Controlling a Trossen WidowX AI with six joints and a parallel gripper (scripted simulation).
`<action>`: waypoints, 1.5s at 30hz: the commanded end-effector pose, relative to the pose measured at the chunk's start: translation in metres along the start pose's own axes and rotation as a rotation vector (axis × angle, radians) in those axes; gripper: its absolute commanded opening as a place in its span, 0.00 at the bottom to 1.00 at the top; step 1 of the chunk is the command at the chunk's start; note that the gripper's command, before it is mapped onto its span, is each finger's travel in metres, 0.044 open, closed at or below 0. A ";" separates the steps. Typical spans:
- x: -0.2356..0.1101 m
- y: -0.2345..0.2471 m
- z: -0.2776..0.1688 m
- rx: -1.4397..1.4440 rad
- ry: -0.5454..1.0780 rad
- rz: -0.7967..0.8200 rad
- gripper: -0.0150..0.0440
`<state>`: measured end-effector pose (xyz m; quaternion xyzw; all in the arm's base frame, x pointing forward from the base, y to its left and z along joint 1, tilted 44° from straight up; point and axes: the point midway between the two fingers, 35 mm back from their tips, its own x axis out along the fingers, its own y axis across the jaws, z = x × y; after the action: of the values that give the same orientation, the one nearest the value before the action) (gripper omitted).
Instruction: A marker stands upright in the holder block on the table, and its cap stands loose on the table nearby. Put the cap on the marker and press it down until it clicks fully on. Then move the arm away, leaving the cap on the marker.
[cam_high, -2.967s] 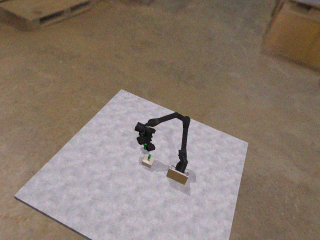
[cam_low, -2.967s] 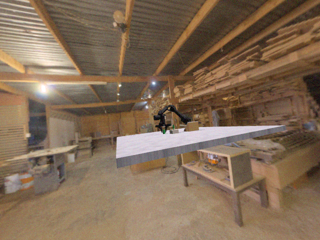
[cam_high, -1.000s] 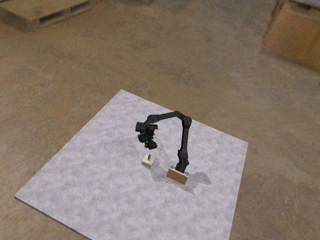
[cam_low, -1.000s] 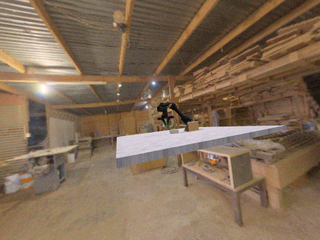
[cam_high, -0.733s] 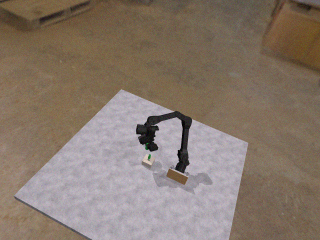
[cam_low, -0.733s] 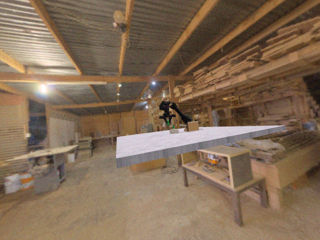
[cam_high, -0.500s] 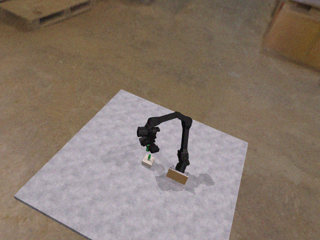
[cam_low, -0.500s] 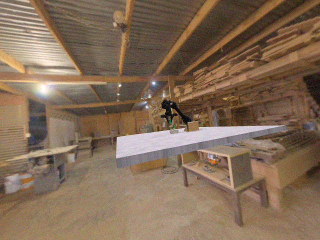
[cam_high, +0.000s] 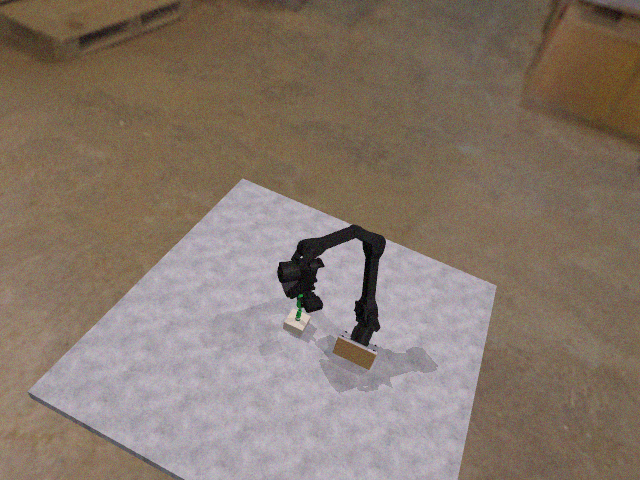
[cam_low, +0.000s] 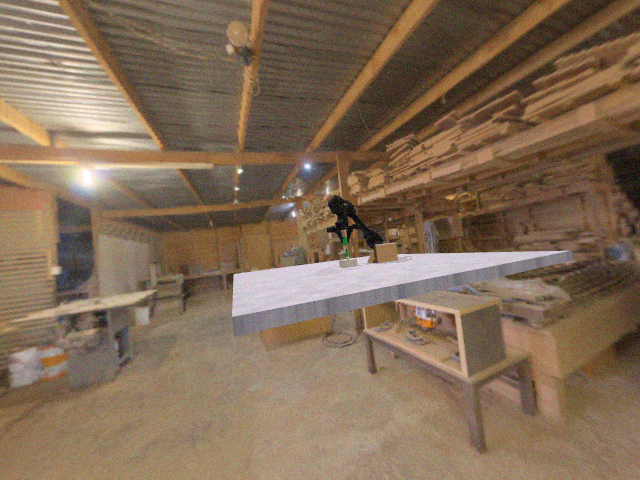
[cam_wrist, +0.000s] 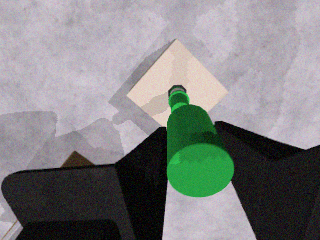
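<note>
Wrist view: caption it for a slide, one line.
Gripper holds the green cap directly over the marker standing in its holder block.

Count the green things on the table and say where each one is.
2. The green cap is gripped between the gripper's fingers, directly above the green marker, which stands upright in the holder block.
</note>
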<state>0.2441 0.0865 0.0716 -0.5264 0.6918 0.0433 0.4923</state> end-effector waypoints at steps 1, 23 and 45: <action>0.005 0.003 -0.001 0.005 0.006 0.004 0.25; 0.034 0.002 0.000 0.005 0.005 0.004 0.25; 0.056 0.003 -0.002 0.005 0.007 0.002 0.25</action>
<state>0.2439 0.0495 0.0311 -0.5213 0.6944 0.0393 0.4946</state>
